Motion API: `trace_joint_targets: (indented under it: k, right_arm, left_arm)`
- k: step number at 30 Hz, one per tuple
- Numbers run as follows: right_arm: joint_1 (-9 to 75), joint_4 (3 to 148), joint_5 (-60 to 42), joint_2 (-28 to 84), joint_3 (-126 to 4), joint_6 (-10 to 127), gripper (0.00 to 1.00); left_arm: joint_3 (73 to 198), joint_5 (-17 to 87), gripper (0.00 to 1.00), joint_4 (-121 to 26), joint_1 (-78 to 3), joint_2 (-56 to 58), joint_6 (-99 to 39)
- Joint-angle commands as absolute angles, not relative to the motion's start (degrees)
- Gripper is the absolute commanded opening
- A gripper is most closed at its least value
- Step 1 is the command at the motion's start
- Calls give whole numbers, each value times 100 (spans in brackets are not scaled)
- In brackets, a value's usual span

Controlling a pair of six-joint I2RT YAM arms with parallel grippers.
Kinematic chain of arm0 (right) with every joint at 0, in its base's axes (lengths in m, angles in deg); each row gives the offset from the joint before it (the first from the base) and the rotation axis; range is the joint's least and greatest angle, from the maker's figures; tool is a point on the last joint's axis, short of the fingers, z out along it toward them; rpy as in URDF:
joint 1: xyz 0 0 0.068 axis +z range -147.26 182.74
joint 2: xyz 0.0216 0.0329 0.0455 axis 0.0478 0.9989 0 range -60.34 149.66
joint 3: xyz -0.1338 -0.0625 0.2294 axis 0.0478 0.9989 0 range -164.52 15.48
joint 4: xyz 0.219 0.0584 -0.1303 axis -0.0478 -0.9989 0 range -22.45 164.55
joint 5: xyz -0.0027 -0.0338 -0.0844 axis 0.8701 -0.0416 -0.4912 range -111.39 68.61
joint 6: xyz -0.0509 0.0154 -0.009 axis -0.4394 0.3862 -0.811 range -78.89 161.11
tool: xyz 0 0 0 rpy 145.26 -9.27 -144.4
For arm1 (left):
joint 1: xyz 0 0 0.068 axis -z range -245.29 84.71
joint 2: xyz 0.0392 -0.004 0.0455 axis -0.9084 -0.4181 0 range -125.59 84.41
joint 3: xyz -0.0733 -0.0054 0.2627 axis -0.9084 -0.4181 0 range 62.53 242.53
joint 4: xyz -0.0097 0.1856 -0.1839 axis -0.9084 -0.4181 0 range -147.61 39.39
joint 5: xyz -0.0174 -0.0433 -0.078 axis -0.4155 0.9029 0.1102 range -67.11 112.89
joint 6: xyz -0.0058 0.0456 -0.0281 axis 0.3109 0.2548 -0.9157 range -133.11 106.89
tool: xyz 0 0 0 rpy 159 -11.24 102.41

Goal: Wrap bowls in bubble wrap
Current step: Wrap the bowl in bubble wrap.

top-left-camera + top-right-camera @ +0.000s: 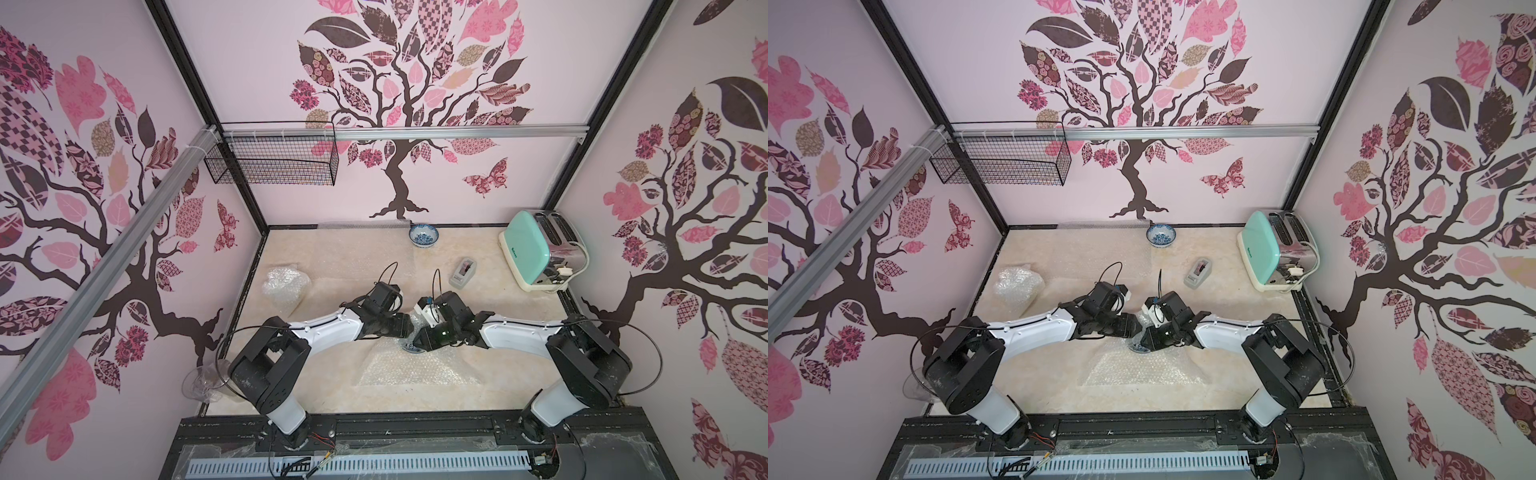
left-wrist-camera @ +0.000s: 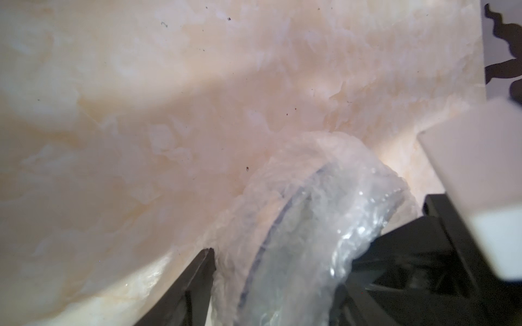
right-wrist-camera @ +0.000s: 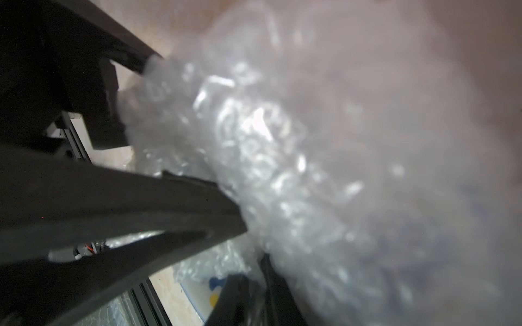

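Note:
A blue-and-white bowl with yellow marks (image 1: 412, 348) (image 3: 209, 293) sits on a bubble wrap sheet (image 1: 419, 370) at the table's middle, mostly hidden under both arms. Part of the sheet is pulled up over its rim (image 2: 282, 225). My left gripper (image 2: 282, 262) (image 1: 410, 326) has its jaws wide on either side of the wrapped rim, both touching the wrap. My right gripper (image 3: 254, 271) (image 1: 419, 338) is pinched on a fold of the same wrap. A second blue-and-white bowl (image 1: 424, 236) (image 1: 1161, 236) stands bare at the back beside another sheet (image 1: 361, 226). A crumpled wrap bundle (image 1: 286, 286) lies at the left.
A tape dispenser (image 1: 462, 272) lies right of centre, and a mint toaster (image 1: 536, 255) stands at the back right corner. A wire basket (image 1: 274, 160) hangs on the back wall. A clear glass (image 1: 203, 384) is at the front left edge.

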State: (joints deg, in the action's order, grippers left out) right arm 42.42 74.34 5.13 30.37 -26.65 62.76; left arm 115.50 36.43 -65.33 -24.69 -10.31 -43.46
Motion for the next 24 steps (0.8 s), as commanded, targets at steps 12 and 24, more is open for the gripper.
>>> trace_joint_targets:
  k: [12,24]
  right_arm:
    - [4252,6659,-161,1691,-2838,6093,48]
    - [6094,8383,-681,197,-1332,5976,51]
  left_arm:
    - [11730,3137,39,-6958,-2433,-1490,-4382]
    - [11836,3185,37,-7117,-2414,-1518,-4581]
